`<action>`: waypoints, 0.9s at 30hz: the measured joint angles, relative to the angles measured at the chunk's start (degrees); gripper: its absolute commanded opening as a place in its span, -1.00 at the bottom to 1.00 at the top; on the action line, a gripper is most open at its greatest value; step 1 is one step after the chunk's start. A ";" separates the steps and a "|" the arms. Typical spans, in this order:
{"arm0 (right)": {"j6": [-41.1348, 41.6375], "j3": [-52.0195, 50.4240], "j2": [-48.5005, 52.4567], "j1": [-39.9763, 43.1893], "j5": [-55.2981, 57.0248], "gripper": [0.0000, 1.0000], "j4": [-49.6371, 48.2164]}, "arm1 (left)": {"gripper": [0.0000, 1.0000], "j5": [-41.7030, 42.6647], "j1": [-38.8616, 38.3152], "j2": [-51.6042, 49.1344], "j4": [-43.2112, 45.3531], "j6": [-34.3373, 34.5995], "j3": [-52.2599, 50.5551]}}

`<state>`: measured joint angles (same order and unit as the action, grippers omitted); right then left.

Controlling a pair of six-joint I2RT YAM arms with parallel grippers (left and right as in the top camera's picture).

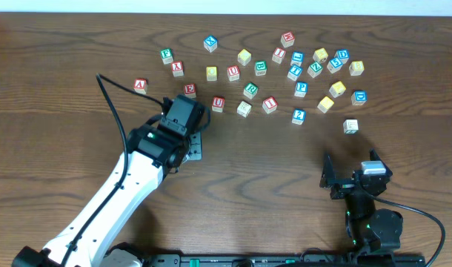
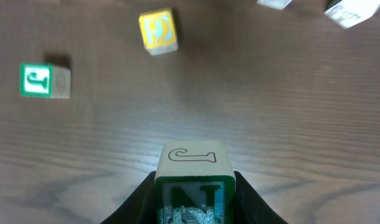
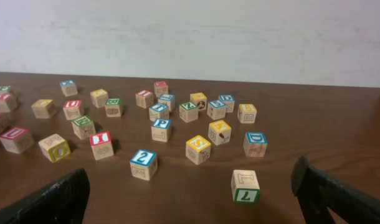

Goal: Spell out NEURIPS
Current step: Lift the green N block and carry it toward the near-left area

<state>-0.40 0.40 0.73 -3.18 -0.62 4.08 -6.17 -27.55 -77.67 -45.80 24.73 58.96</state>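
My left claw is clamped on the green N cube, a dark finger on each flank. The N faces the wrist camera and a line drawing shows on the top face. The cube is held clear of the wood. Overhead, the arm's head covers it at the left end of the scatter, with the red E just beyond and the red U just to its right. Seen from that wrist, bare boards lie ahead, then a green-faced cube off to the left and a yellow-faced one farther on. My right claw stands wide apart with nothing in it, low at the near right. A lone green-faced cube is the closest thing before it. The table is dark brown wood grain, and a pale wall rises behind its far edge. I count one cube held and about twenty-eight loose, crowded toward the far right. Among them I can pick out the red I and the blue P. Between the U and the I sits another yellow-faced cube whose letter I cannot read.
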 measured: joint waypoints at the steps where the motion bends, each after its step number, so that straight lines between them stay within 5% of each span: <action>1: -0.02 0.00 0.00 0.00 0.00 0.99 -0.02 | -0.82 -0.02 0.00 0.02 0.70 0.72 -0.92; 12: -0.02 0.00 0.00 0.00 0.00 0.99 -0.02 | -0.70 -0.04 0.00 0.11 9.62 4.24 -10.43; 27: 0.00 0.00 0.00 0.00 0.00 0.99 0.00 | -0.66 -0.04 0.00 -5.51 16.52 4.17 -10.95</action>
<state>-0.40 0.40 0.73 -3.18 -0.62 4.08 -6.22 -27.55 -83.18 -29.28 28.91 48.01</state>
